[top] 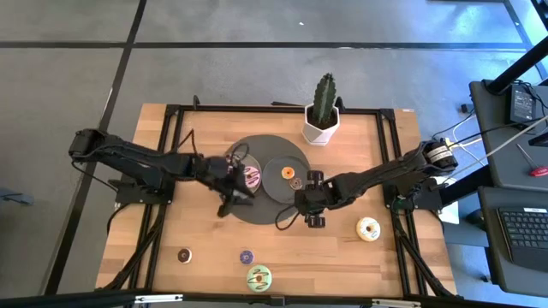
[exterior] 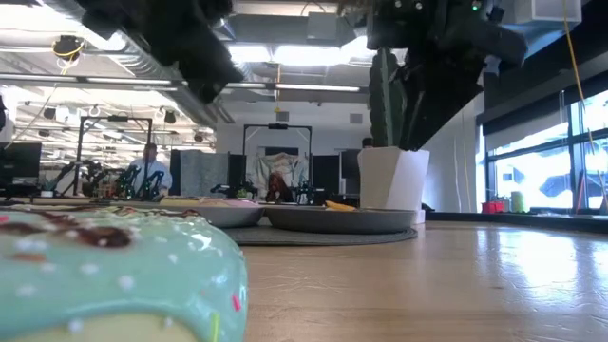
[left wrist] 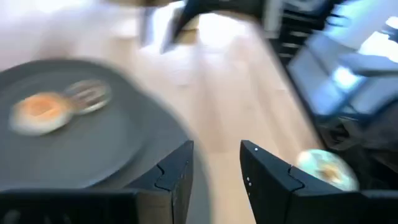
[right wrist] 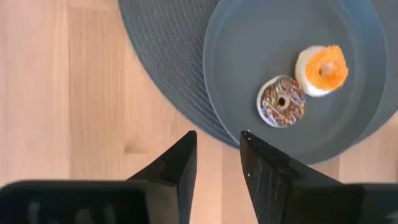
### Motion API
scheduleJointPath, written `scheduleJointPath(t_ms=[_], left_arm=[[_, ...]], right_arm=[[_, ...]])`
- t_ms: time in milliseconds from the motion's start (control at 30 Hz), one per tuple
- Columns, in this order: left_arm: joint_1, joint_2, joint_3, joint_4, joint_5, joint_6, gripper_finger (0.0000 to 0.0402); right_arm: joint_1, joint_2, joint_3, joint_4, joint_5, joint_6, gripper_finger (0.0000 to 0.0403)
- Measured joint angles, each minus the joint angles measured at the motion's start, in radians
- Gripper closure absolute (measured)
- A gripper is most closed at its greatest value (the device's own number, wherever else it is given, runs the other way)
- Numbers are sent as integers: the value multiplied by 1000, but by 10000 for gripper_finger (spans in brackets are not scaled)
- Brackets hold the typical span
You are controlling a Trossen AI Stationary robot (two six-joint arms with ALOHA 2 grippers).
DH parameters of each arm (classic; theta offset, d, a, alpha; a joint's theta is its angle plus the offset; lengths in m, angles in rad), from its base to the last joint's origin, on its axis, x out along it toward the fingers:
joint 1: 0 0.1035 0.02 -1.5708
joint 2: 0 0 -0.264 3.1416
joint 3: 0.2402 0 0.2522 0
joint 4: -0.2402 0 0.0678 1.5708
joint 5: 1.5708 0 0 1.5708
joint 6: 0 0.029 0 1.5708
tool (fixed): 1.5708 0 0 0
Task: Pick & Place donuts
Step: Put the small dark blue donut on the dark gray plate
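Two grey plates sit on a round grey mat (top: 257, 205). The left plate (top: 242, 162) carries a pink donut (top: 251, 177). The right plate (top: 276, 161) carries an orange donut (top: 287, 172) (right wrist: 323, 68) and a brown sprinkled mini donut (top: 296, 183) (right wrist: 282, 101). On the bare wood lie a white donut (top: 369, 228), a green donut (top: 259, 276) (exterior: 95, 275), a blue mini donut (top: 247, 256) and a brown mini donut (top: 184, 254). My left gripper (top: 238, 182) (left wrist: 217, 168) hangs open just in front of the pink donut. My right gripper (top: 302, 204) (right wrist: 217, 146) is open above the mat's near right edge, holding nothing.
A cactus in a white pot (top: 323, 120) (exterior: 391, 176) stands at the far edge behind the plates. Black frame rails run along the table's left and right sides. Bare wood lies between the mat and the near row of donuts. A person shows in the room beyond.
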Motion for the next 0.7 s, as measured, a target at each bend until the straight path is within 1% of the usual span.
scheduleJointPath(t_ms=[67,133,267,333,467,567,700], left_arm=[[-62,4,-1,3,0,-1,274],[-122,20,0,4,-2,-40,274],[-235,64,-1,17,-7,-83,274],[-275,98,-1,56,-5,-108,274],[-312,165,0,126,-7,-169,274],[-330,211,0,139,-7,-164,274],[-344,274,0,154,-6,-163,274]], right_arm=[[-7,-5,-30,29,0,-53,285],[-20,-23,-80,95,-2,-93,291],[-62,-86,-205,252,-1,-102,300],[-78,-118,-263,327,0,-102,303],[-108,-174,-347,444,-1,-102,304],[-118,-193,-377,475,1,-100,301],[-120,-195,-382,480,0,-97,300]])
